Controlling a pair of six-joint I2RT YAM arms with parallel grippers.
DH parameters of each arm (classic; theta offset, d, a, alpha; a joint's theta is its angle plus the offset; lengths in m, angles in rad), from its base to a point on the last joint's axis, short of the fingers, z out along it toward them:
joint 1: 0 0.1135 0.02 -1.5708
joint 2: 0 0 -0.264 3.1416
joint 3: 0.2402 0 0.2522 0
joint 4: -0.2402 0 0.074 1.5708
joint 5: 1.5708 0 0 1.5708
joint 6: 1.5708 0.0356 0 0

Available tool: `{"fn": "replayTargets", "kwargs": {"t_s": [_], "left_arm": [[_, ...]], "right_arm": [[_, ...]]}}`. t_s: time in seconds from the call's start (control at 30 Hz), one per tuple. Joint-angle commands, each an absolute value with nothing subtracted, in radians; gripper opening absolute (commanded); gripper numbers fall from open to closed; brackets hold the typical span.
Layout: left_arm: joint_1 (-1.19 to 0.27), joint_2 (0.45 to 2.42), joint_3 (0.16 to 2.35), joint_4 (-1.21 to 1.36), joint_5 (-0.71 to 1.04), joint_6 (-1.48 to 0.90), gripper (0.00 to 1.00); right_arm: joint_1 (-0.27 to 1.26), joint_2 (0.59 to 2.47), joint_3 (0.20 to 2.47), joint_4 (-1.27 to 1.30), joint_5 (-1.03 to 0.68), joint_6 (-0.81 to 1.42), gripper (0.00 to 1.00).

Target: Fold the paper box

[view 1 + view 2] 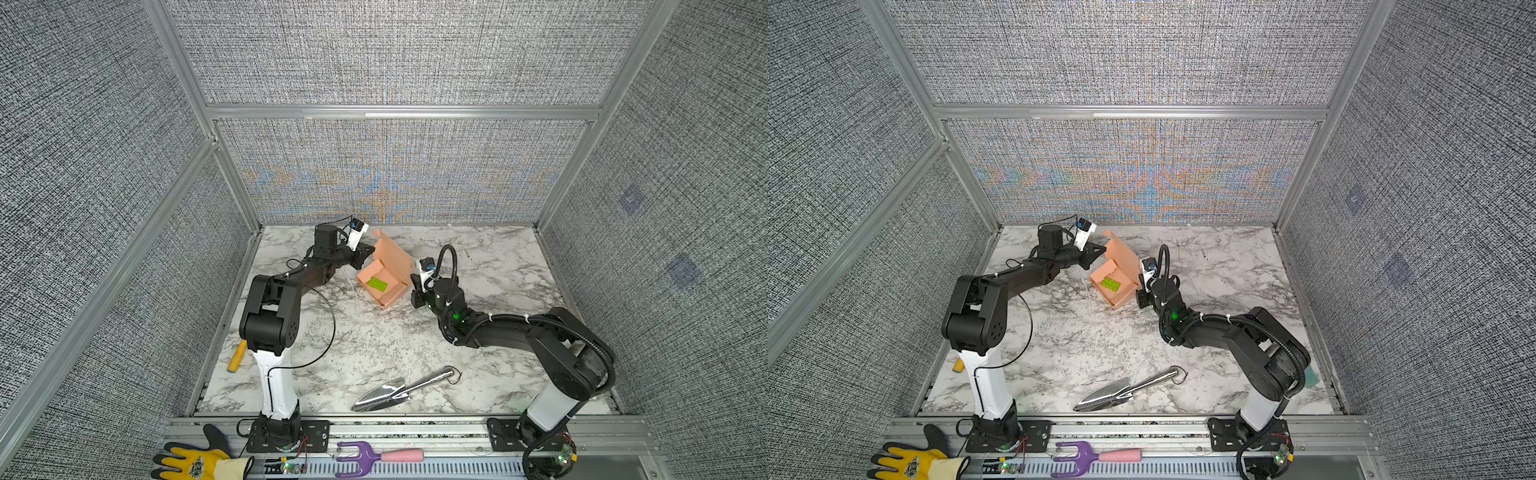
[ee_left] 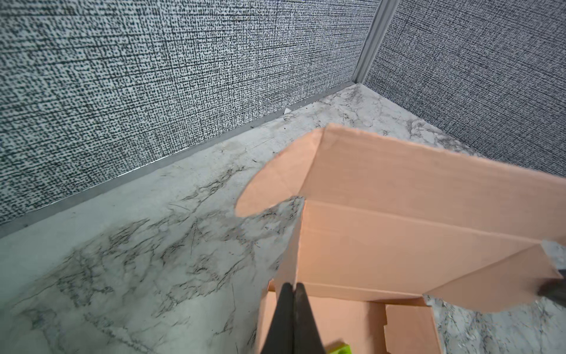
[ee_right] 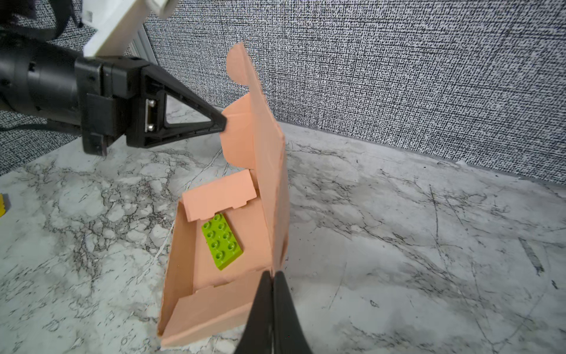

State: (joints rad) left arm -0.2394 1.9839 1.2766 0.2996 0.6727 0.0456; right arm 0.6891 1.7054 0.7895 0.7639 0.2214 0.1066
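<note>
The salmon-pink paper box [image 1: 388, 272] [image 1: 1121, 270] stands on the marble table near the back wall, with its tray open and its lid raised upright. A small green brick [image 3: 222, 242] [image 1: 377, 284] lies inside the tray. From the left, my left gripper [image 2: 293, 286] [image 1: 368, 251] is shut on the edge of the lid's side flap [image 3: 237, 135]. My right gripper [image 3: 272, 274] [image 1: 1140, 282] is shut on the lid's lower edge at the tray's opposite corner. In the left wrist view the lid's inner face [image 2: 413, 214] is at the right of the frame.
A metal trowel [image 1: 399, 390] lies toward the table's front. An orange-yellow handle [image 1: 237, 355] sits by the left arm's base. A purple hand fork [image 1: 365, 457] and a yellow glove [image 1: 195, 461] rest on the front rail. The back wall [image 2: 153, 76] stands close behind the box.
</note>
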Motion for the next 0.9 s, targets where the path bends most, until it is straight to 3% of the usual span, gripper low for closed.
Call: {"fn": "replayTargets", "kwargs": {"t_s": [0.0, 0.33, 0.4, 0.73, 0.87], "left_arm": [[-0.24, 1.936, 1.236, 0.385, 0.589, -0.035, 0.0], [-0.258, 1.811, 0.995, 0.608, 0.37, -0.265, 0.0], [-0.272, 1.8, 0.952, 0.645, 0.329, -0.287, 0.0], [-0.322, 1.774, 0.887, 0.686, 0.193, -0.363, 0.0], [-0.324, 1.758, 0.857, 0.707, 0.176, -0.367, 0.0]], "right_arm": [[0.672, 1.717, 0.82, 0.751, 0.201, 0.114, 0.0], [0.579, 1.784, 1.008, 0.57, 0.058, 0.221, 0.01], [0.572, 1.791, 1.03, 0.54, 0.01, 0.238, 0.11], [0.569, 1.797, 1.074, 0.431, -0.123, 0.306, 0.22], [0.544, 1.763, 1.041, 0.448, -0.168, 0.341, 0.34]]}}
